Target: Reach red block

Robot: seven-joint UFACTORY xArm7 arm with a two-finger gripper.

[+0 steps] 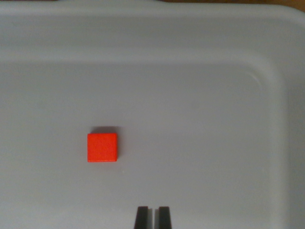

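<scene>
Seen from above through the wrist view: a red block (102, 147), square-faced and flat on the pale grey floor of a shallow tray (200, 119), a thin dark shadow along its upper edge. Placed left of centre in the view, slightly below the middle, well apart from every wall of the tray. Tray rim curving round at the upper right, a raised inner wall running along the top and down the wrist view's right side; a sliver of brown surface just visible beyond the rim at the very top. Pincer (153, 217) poking in at the bottom edge, only two dark fingertips showing, standing upright and parallel with a very narrow pale gap between them, nearly closed and holding nothing. Block lying up and toward the wrist view's left of those tips, clearly separate from them, not between the jaws and not touching either finger. Bare tray floor between block and pincer, and across the whole right half of the view.
</scene>
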